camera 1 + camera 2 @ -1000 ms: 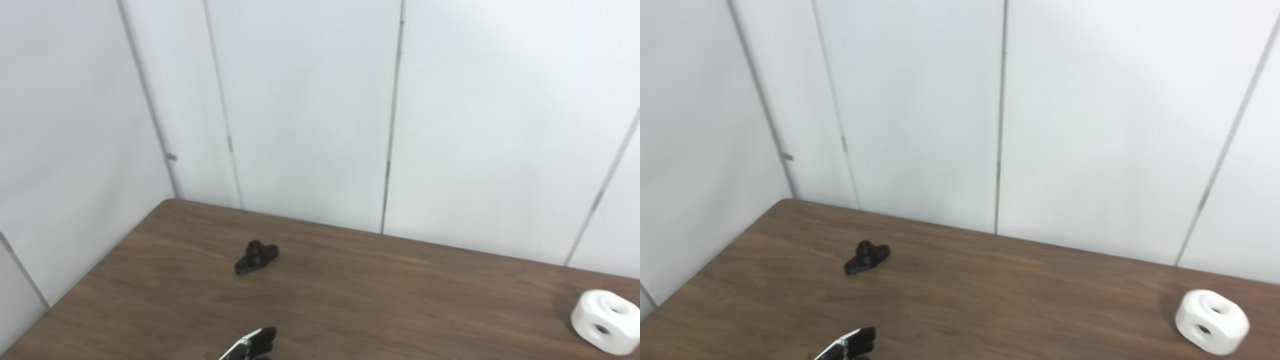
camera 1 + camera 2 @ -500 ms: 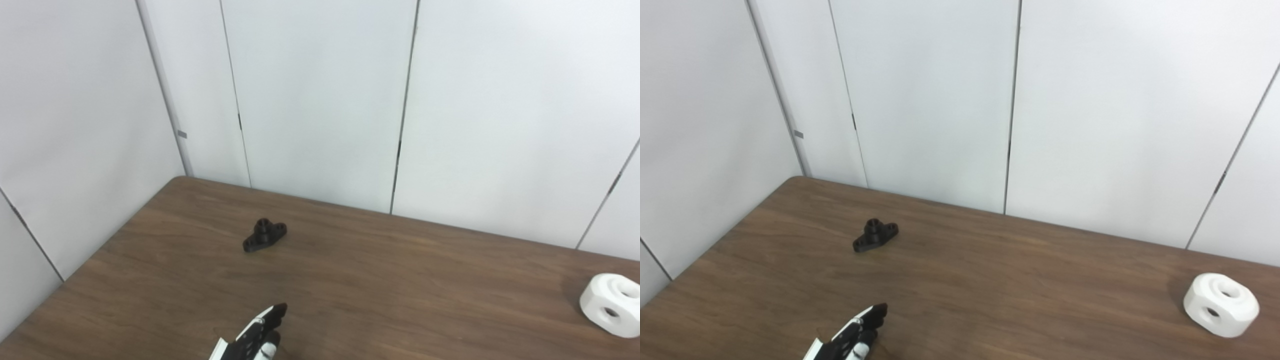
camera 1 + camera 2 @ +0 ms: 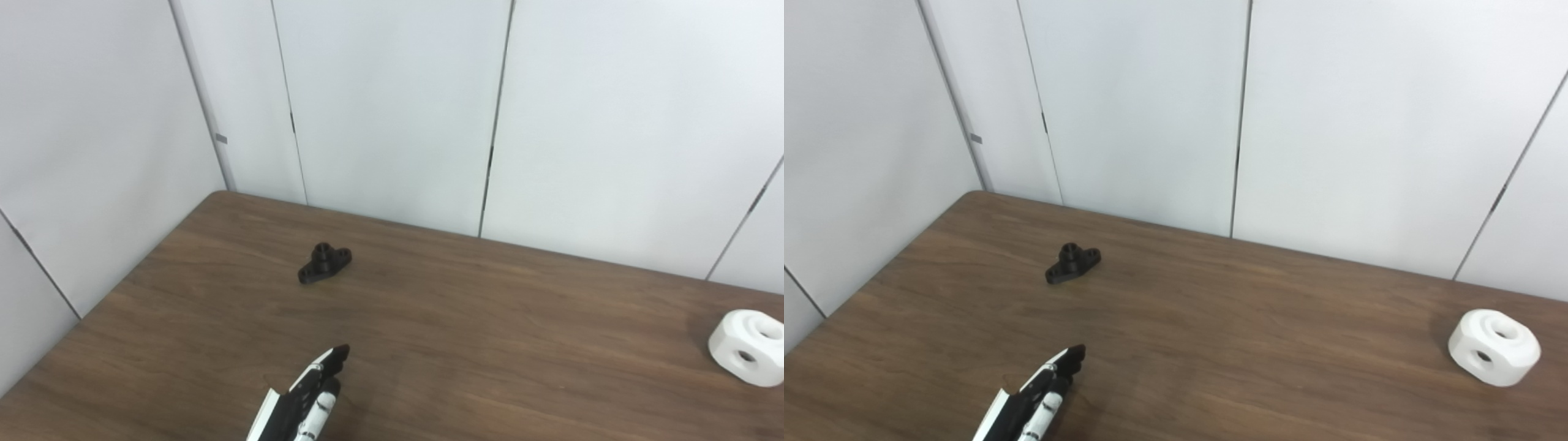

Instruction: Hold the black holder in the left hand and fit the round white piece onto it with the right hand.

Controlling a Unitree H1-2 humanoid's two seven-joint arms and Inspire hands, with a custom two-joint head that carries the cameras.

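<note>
Left eye view, unmarked black holder (image 3: 324, 263), round white piece (image 3: 748, 347)

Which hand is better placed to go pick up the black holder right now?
Left. The left hand is over the table with its fingers stretched toward the black holder, nothing lying between them. The right hand is not in view, and the holder sits on the table's left side.

Only the left hand (image 3: 306, 401) shows, at about 7 o'clock in both eye views. Its slim fingers (image 3: 1053, 373) have white, glossy backs, black undersides and black rounded tips, with dark gaps at the segment joins.
</note>
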